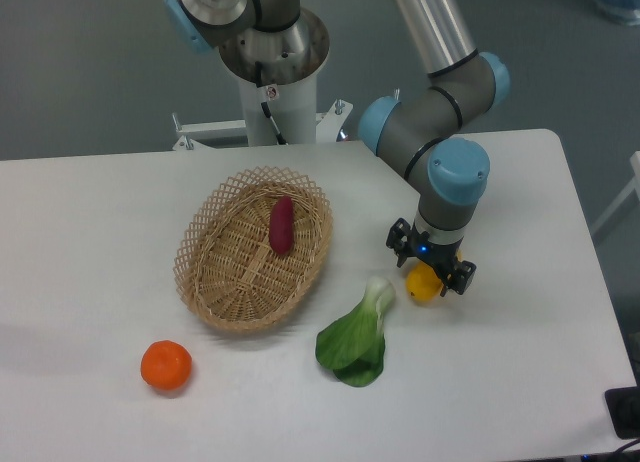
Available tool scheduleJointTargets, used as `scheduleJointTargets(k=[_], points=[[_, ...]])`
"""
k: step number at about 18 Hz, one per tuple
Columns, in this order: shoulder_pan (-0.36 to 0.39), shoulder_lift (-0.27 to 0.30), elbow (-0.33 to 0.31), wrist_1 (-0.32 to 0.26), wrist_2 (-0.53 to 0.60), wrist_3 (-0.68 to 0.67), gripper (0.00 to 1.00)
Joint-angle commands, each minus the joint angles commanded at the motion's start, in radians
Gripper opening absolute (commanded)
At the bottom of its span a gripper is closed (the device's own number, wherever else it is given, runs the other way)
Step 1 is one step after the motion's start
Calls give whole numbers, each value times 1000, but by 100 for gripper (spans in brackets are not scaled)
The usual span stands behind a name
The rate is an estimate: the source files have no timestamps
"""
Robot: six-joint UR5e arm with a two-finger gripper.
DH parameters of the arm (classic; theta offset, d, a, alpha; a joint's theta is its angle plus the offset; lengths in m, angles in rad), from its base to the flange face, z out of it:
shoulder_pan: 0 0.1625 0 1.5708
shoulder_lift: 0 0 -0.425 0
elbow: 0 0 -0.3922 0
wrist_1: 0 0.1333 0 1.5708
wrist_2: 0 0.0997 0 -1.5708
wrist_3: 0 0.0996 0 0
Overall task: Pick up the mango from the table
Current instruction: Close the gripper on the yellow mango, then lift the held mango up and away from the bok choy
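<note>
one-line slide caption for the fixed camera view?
UR5e claw lowered over the mango on the white table, beside a wicker basket.

We see a smooth, glossy mango (422, 286) on the matt white surface (520, 382), a rough woven wicker basket (205, 244), and smooth metal and blue plastic on the arm (440, 52).

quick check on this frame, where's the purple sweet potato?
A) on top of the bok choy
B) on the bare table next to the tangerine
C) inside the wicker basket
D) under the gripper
C: the purple sweet potato lies inside the wicker basket, toward its far right side, well apart from the tangerine, the bok choy and the gripper.
</note>
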Motion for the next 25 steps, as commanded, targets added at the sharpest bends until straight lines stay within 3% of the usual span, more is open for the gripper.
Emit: scheduleJointTargets(k=[3,9,12,16,19,21,25], points=[[0,3,3,-5,2,0,62],[11,14,41,-28,3,6,60],[15,18,78,-106,3,12,60],[21,23,175,-280,3,12,60],[23,18,251,-376,3,12,60],[26,11,293,-406,0,12,60],[32,0,331,-405,2,12,61]])
